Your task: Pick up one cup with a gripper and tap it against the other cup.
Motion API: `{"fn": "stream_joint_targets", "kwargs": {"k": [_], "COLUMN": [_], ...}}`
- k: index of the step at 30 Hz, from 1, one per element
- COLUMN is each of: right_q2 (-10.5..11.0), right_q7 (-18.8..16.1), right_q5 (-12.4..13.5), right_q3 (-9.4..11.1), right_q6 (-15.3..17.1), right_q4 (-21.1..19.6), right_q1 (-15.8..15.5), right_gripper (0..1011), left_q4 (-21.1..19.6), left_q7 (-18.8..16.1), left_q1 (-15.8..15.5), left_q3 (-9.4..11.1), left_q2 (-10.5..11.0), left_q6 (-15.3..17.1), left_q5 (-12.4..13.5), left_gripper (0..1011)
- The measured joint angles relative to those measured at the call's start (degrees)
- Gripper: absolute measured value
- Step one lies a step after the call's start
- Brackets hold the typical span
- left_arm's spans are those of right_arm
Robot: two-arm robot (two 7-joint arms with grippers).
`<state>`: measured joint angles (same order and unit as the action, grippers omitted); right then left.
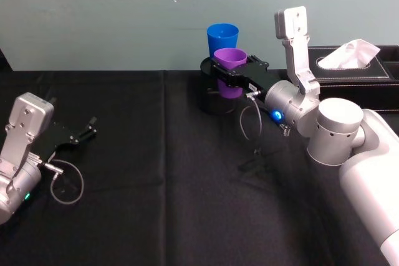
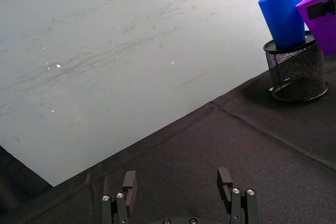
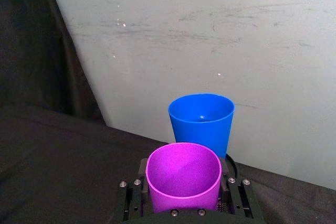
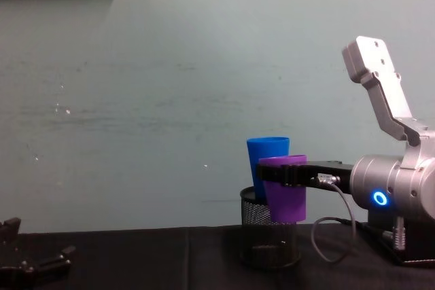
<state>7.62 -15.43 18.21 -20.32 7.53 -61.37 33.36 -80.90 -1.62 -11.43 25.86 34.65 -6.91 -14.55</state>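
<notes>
Our right claw is clamped around the purple cup, holding it upright and clear of the desk. The blue cup stands straight ahead of the claw, just past its fingertips. It is upright too, seated in a black mesh holder. We cannot tell whether the two cups touch. We judge that a short push forward would make the tap. The purple cup's base hangs below the holder's rim, though, and may strike that first. A tissue box sits back beside the wrist, out of the way. Our left claw rests spread open and empty, well apart from the cups.
</notes>
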Motion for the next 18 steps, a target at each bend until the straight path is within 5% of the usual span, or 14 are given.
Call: {"fn": "stream_joint_targets", "kwargs": {"k": [18], "right_q2": [0.0], "right_q7": [0.0], "right_q5": [0.0], "right_q3": [0.0], "right_q6": [0.0], "right_q4": [0.0], "right_q1": [0.0], "right_gripper": [731], "left_q4": [0.0], "left_q7": [0.0], "left_q1": [0.0], "left_q3": [0.0], "left_q2": [0.0], "left_q6": [0.0], "left_q5": [0.0], "left_gripper": [1000]}}
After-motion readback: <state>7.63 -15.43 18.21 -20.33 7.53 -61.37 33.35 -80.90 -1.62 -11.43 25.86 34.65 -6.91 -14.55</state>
